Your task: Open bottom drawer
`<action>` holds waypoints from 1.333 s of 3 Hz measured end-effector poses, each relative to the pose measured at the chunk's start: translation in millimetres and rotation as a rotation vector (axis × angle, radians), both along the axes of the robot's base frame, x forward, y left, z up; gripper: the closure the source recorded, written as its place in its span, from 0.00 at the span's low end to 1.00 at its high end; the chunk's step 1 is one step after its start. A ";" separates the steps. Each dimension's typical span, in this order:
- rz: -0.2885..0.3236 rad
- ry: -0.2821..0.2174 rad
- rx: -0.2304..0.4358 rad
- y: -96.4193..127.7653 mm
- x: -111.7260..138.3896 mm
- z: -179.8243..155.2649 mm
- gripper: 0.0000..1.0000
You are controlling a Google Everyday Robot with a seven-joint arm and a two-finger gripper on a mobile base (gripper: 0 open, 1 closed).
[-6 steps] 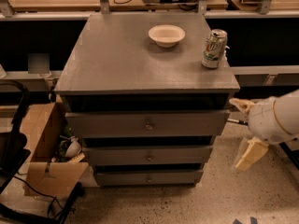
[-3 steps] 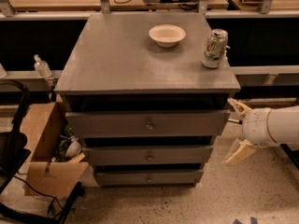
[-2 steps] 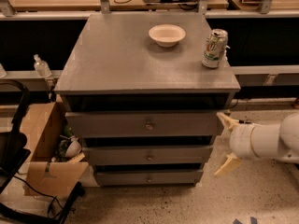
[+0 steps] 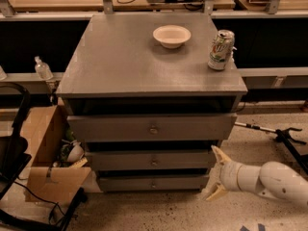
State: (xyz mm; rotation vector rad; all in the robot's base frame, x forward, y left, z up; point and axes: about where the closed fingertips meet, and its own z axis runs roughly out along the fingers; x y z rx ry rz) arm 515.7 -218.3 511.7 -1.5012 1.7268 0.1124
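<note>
A: Where is the gripper [image 4: 216,173] staying at this moment?

B: It is hanging low at the right, near the speckled floor [image 4: 159,211], on the end of the white arm [image 4: 269,179] that is coming in from the right edge. Its two pale fingers [image 4: 219,156] are standing spread apart, one above the other, and they are pinching nothing.

A: And the bottom drawer [image 4: 153,182]?

B: It is sitting lowest in the grey cabinet [image 4: 120,61], just left of the gripper. Its wide, shallow front is facing the camera, and its long axis is running left to right, level with the floor. The small round knob [image 4: 154,183] is sitting in the centre. Whether the fingers are touching its right end, I cannot tell.

A: What is lying farther?

B: The middle drawer [image 4: 154,160] and the top drawer [image 4: 153,127] are stacking above it. On the cabinet top, a white bowl [image 4: 172,35] is resting toward the back, and a soda can [image 4: 221,50] is standing upright near the right edge. An open cardboard box [image 4: 48,153] is sitting on the floor to the left.
</note>
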 end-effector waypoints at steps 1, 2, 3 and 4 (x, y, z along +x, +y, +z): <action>0.000 0.010 0.030 -4.9 -2.4 -70.5 0.00; -0.020 0.072 0.021 -15.7 -22.1 -116.3 0.00; -0.020 0.072 0.021 -15.7 -22.1 -116.3 0.00; -0.007 0.090 0.018 1.0 -15.9 -127.6 0.00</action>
